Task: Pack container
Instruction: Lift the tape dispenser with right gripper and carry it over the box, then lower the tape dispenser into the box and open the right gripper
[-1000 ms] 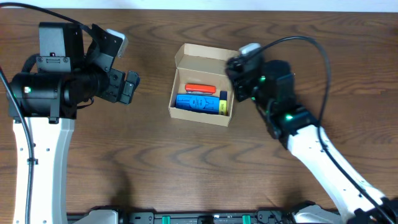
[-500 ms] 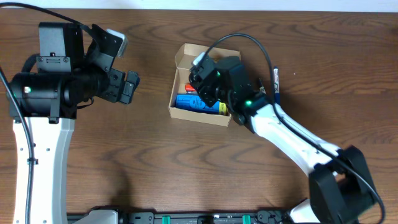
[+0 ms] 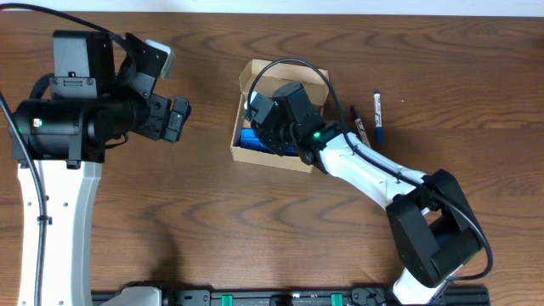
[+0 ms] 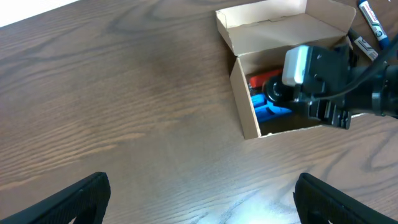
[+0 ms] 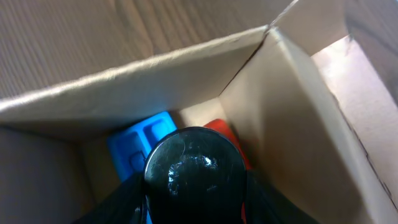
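The tan cardboard container (image 3: 248, 78) stands open at the table's middle, its flap lid up at the back. It holds a blue item (image 3: 252, 138) and a red item (image 4: 257, 81). My right gripper (image 3: 274, 119) reaches down into the container and is shut on a round black object (image 5: 193, 168). In the right wrist view the container's walls (image 5: 124, 87) surround that object, with the blue item (image 5: 138, 138) and the red item (image 5: 221, 127) just beyond it. My left gripper (image 3: 177, 119) is open and empty, well left of the container (image 4: 267, 25).
Two pens (image 3: 377, 115) lie on the wood right of the container, and they also show at the top right of the left wrist view (image 4: 370, 15). The right arm's cable (image 3: 289, 64) loops over the container.
My right gripper has swung left from beside the container's right edge to over and into it, which uncovered the pens. The left arm has not moved.
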### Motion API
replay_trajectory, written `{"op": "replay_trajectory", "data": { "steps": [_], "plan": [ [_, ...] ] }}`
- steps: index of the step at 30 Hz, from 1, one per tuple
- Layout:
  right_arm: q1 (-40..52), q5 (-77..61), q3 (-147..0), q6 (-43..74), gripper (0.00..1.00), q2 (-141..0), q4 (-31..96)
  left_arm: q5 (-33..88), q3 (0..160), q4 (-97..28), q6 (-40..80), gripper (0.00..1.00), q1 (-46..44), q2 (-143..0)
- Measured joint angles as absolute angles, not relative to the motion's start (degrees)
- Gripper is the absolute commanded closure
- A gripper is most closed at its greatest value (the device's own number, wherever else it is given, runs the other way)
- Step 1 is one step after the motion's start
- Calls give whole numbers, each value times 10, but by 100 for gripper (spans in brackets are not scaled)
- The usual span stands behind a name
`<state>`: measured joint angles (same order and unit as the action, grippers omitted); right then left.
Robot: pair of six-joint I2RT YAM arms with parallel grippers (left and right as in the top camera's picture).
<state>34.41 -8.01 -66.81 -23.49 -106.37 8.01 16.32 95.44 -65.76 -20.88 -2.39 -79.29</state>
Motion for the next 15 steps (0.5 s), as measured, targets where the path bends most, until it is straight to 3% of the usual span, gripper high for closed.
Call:
{"op": "replay_trajectory", "data": {
  "steps": [15],
  "plan": [
    [347,-77,-668,-288,65,-1089,49,163,954,-658,-209,5,-24,-793]
  ]
}}
